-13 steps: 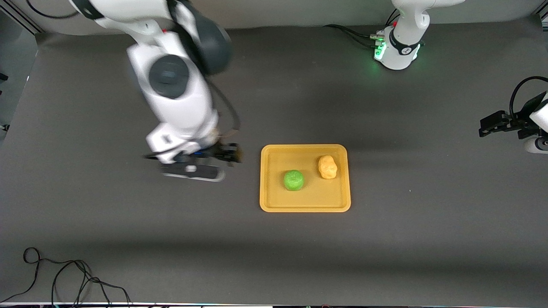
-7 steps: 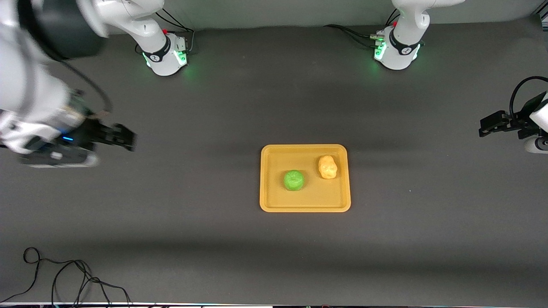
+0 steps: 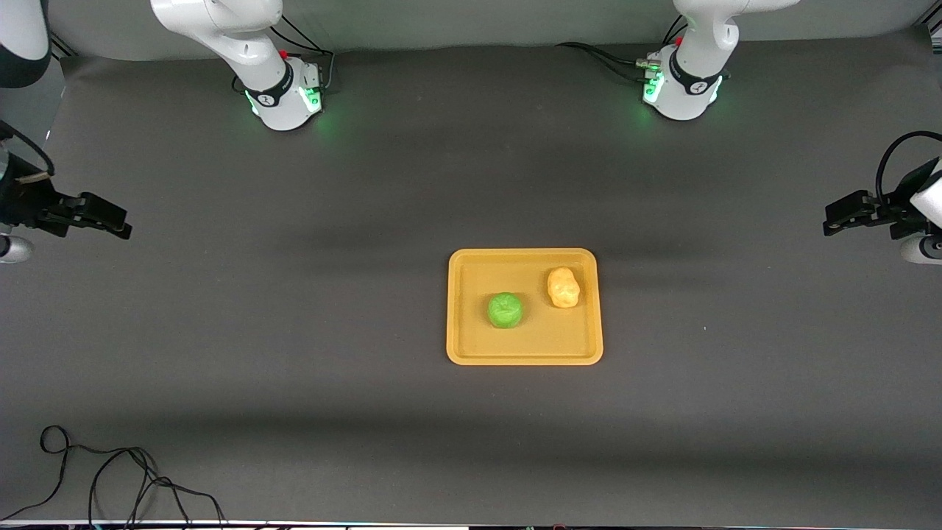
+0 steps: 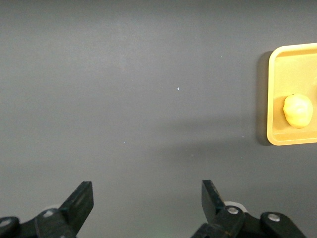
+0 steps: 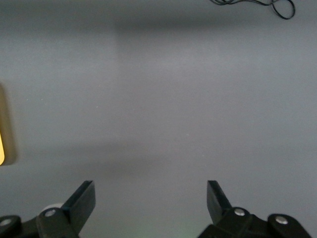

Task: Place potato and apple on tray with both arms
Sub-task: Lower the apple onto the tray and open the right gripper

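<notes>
The yellow-orange tray (image 3: 471,346) lies mid-table. On it rest the green apple (image 3: 505,310) and, beside it toward the left arm's end, the lumpy yellow potato (image 3: 564,287); the left wrist view shows the potato (image 4: 297,110) on the tray (image 4: 282,69). My left gripper (image 3: 831,218) hangs open and empty over bare mat at the left arm's end of the table, its fingers (image 4: 81,201) wide apart. My right gripper (image 3: 110,223) is open and empty over the mat at the right arm's end, its fingers (image 5: 84,197) spread too. A sliver of the tray (image 5: 1,139) edges the right wrist view.
The dark grey mat (image 3: 294,353) covers the table. A black cable (image 3: 110,478) coils at the mat's edge nearest the front camera, toward the right arm's end, and the cable (image 5: 257,4) also shows in the right wrist view. The arm bases (image 3: 283,92) glow green.
The right arm has swung away from beside the tray to the right arm's end of the table, its gripper empty. Apple, potato, tray and the left arm have not moved.
</notes>
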